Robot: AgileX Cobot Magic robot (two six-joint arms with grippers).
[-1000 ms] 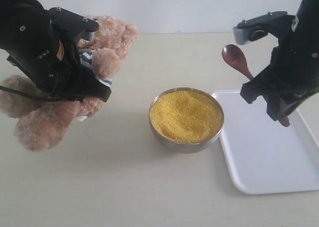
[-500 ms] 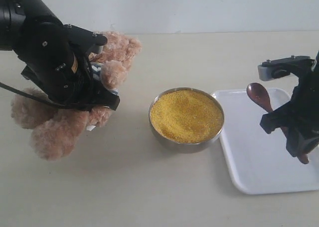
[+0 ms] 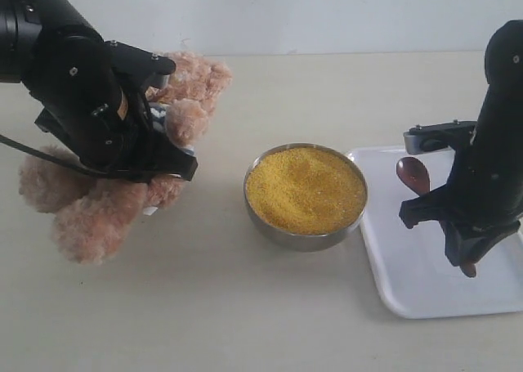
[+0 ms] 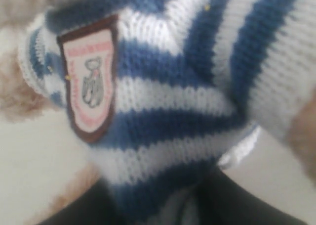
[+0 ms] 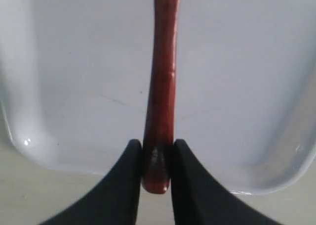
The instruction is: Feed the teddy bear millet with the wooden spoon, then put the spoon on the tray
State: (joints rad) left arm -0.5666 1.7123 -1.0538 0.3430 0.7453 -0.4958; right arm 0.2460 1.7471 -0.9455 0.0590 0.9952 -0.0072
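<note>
Right tool (image 5: 157, 151) lowered wooden spoon (image 3: 413, 174) toward tray (image 3: 400, 284).

The left arm (image 3: 73, 86) stands left of the bowl (image 3: 302, 241), bent forward and down over the bear (image 3: 196, 73). The left gripper (image 3: 163, 161) points down, and its dark fingers (image 4: 242, 207) are closed on a bunch of the bear's striped shirt. The right arm (image 3: 494, 143) stands right of the bowl, nearly upright, with its wrist aimed down. The right gripper (image 3: 464, 253) pinches the spoon (image 3: 413, 174) near the handle's end, both fingertips (image 5: 132, 158) pressed against it.

Bowl (image 3: 302, 239) just beside tray (image 3: 409, 266); open table (image 3: 245, 323) in front.
</note>
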